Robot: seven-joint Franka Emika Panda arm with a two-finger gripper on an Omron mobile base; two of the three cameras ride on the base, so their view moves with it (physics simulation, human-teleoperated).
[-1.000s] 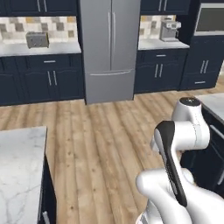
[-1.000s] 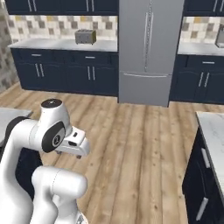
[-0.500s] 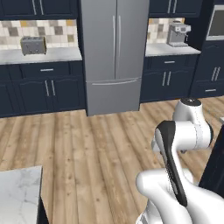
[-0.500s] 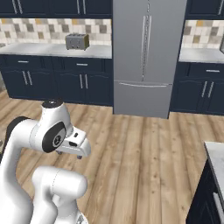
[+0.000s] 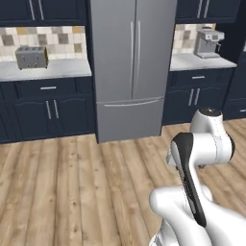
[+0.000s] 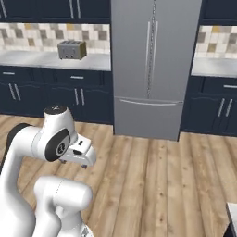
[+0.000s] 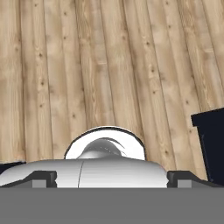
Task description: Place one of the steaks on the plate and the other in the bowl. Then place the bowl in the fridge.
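End effector grip state unclear, over wood-plank floor; brushed-metal fridge shut.

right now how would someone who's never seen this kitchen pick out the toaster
Start at the tall grey fridge in the middle of the back wall. On the pale counter to its left, before the tiled backsplash, sits the toaster: a small silvery box, alone on that counter.
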